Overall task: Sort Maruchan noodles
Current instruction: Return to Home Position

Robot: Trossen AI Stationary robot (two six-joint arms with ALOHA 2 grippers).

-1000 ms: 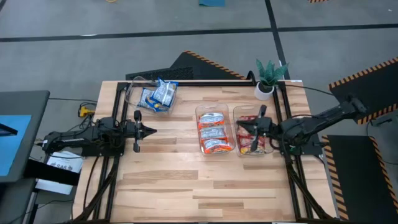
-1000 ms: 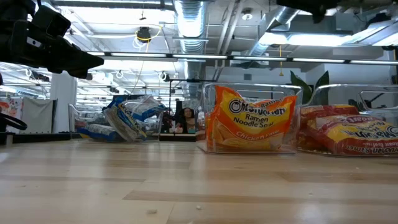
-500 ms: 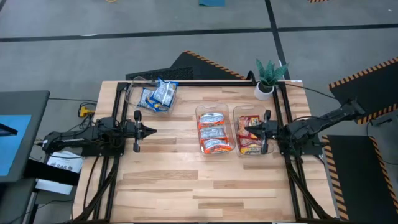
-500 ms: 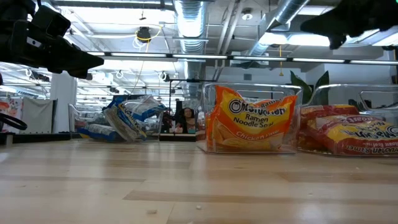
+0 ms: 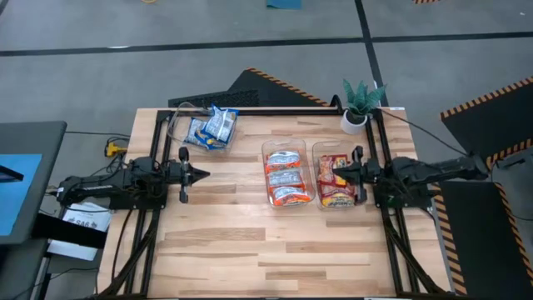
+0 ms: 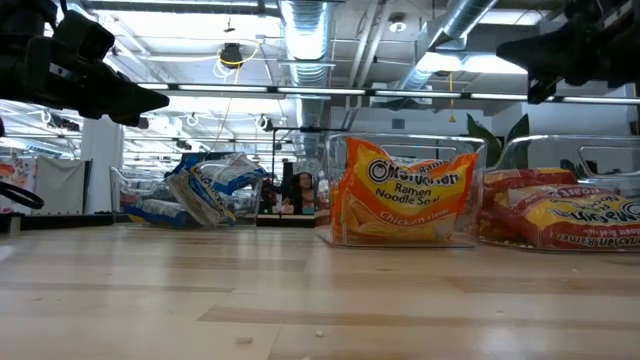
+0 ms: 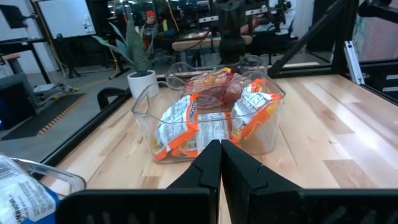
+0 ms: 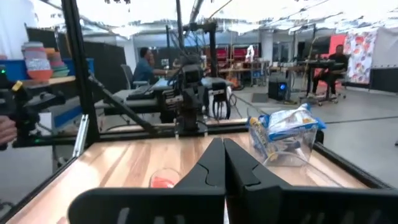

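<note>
Blue-and-white noodle packets (image 5: 212,127) lie heaped in a clear bin at the table's far left, also in the right wrist view (image 8: 283,130). Orange packets (image 5: 286,177) fill the middle bin, one standing against its near wall (image 6: 408,195). Red-and-yellow packets (image 5: 337,190) lie in the right bin (image 6: 560,212). My left gripper (image 5: 200,174) hovers shut over the table's left side, pointing at the orange bin (image 7: 186,121). My right gripper (image 5: 333,173) hovers shut, level, above the red bin, its fingers together in its wrist view (image 8: 224,152).
A small potted plant (image 5: 360,104) stands at the table's far right corner. The three clear bins take up the far half; bare wood (image 5: 275,242) spreads over the near half. People sit in the room beyond the table (image 8: 148,62).
My right gripper has come down and shifted toward the table's right edge and levelled out above the bin. The packets have stayed where they were.
</note>
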